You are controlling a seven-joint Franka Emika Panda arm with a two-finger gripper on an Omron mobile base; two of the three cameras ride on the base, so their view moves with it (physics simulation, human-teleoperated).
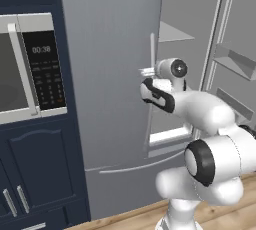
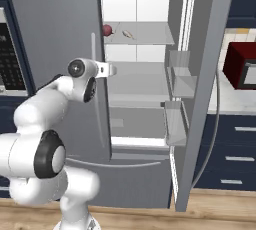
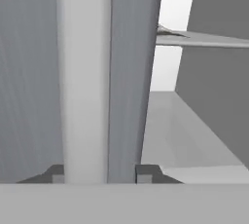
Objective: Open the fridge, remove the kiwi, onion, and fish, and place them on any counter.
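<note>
The fridge [image 2: 140, 104] stands half open: right door swung wide, left door barely ajar. That left door looks heavy and rigid, best pulled by its long handle [image 3: 83, 77]. The gripper [image 3: 99, 173] straddles that bar, jaws parted, fingertips either side (contact is hard to judge). Up at one o'clock from the hand, the onion [image 2: 106, 29] and fish [image 2: 128, 34] wait on a shelf.
</note>
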